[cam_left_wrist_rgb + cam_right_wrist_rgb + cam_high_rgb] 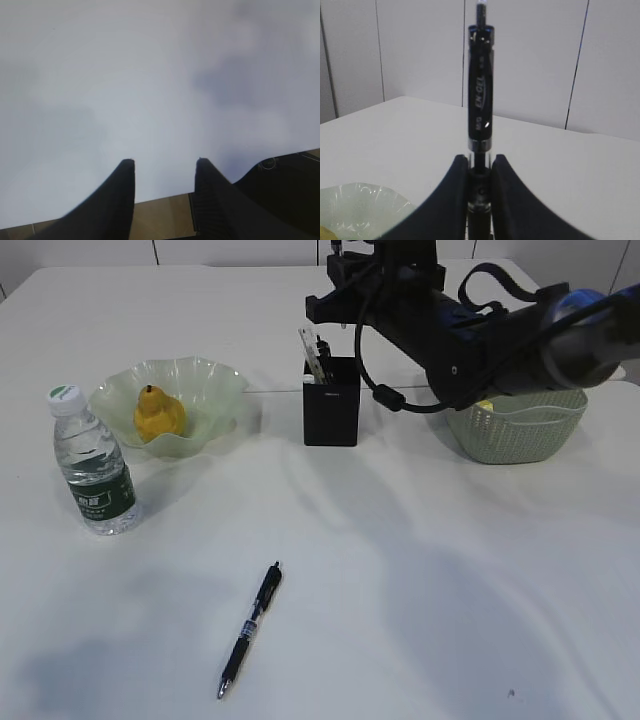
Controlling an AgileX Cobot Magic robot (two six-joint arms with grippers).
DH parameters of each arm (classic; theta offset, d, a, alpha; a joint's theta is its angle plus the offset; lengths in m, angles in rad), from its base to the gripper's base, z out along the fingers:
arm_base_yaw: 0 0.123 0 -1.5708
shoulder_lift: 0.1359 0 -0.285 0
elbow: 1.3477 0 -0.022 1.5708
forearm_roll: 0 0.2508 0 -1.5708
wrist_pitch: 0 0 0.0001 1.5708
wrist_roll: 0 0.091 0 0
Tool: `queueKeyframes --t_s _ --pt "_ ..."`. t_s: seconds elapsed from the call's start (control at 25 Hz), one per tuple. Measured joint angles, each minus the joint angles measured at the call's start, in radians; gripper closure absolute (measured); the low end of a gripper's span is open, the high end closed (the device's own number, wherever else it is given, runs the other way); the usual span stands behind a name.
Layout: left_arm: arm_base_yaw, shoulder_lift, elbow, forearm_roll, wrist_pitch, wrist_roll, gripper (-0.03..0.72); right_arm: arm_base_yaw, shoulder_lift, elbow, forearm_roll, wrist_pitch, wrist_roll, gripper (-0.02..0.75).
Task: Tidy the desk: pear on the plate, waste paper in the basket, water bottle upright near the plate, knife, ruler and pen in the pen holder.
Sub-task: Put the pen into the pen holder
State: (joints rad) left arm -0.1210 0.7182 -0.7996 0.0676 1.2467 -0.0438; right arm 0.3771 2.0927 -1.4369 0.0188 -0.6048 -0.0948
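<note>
- The right gripper is pinching a black gel pen low on its barrel. I take it the pen is being held upright so that it can drop end first into the pen holder.
- That holder is sitting just below and in front of the right gripper. A ruler is already poking out of its top, so the opening is getting crowded.
- The held pen is looking slim and glossy, with a chrome band just above the fingertips and pale lettering running up its barrel. Its far end is pointing straight up.
- A second pen is lying flat on the table, well apart from the right gripper, towards the near edge. It is probably waiting its turn.
- The left gripper is standing open with nothing between its fingers, over bare table.
- Off to the far side of the holder from the right gripper, the pear is sitting in the plate and the water bottle is standing upright beside it.
- The basket is lying under the right arm.
</note>
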Motion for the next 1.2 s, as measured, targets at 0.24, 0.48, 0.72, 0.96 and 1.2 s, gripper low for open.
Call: queueKeyframes --t_s 0.24,0.48,0.72,0.96,1.2 --pt "0.000 0.000 0.000 -0.002 0.000 0.000 0.413 -0.002 0.084 -0.052 0.008 -0.034 -0.024 0.631" --pt "0.000 0.000 0.000 -0.002 0.000 0.000 0.413 -0.010 0.137 -0.054 0.074 -0.053 -0.051 0.631" --pt "0.000 0.000 0.000 -0.002 -0.012 0.000 0.413 -0.022 0.168 -0.054 0.088 -0.055 -0.056 0.631" --pt "0.000 0.000 0.000 -0.002 -0.019 0.000 0.413 -0.022 0.183 -0.054 0.089 -0.052 -0.056 0.631" --pt "0.000 0.000 0.000 -0.002 -0.019 0.000 0.413 -0.022 0.209 -0.054 0.089 -0.048 -0.056 0.631"
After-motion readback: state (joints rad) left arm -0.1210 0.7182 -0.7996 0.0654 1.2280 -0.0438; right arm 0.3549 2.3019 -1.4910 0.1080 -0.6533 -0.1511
